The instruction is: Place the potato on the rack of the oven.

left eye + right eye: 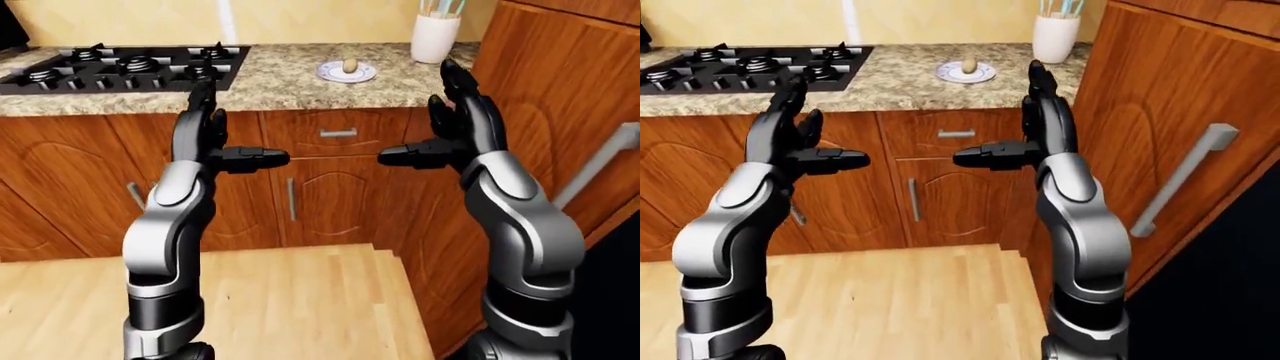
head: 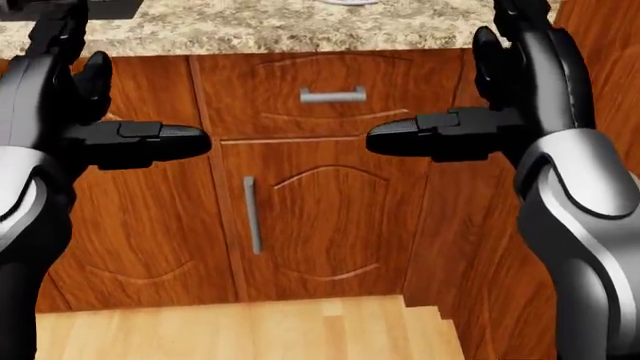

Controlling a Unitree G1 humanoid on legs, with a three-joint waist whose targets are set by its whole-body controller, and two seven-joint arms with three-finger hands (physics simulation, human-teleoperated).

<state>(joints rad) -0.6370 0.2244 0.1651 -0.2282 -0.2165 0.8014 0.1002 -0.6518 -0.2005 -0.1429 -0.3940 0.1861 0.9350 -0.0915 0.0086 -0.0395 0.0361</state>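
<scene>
A small tan potato (image 1: 350, 65) lies on a white plate (image 1: 333, 74) on the granite counter (image 1: 300, 82), at the top middle of the left-eye view. Both my hands are raised in front of the wooden cabinets, below the counter's level and well short of the plate. My left hand (image 1: 222, 139) is open, thumb pointing right. My right hand (image 1: 440, 135) is open too, thumb pointing left. Neither holds anything. The oven rack does not show in any view.
A black gas hob (image 1: 120, 66) sits on the counter at the left. A white utensil holder (image 1: 436, 36) stands right of the plate. A tall wooden panel with a long grey handle (image 1: 1180, 180) fills the right. Cabinet doors and a drawer (image 2: 330, 94) lie ahead, wood floor (image 1: 280, 300) below.
</scene>
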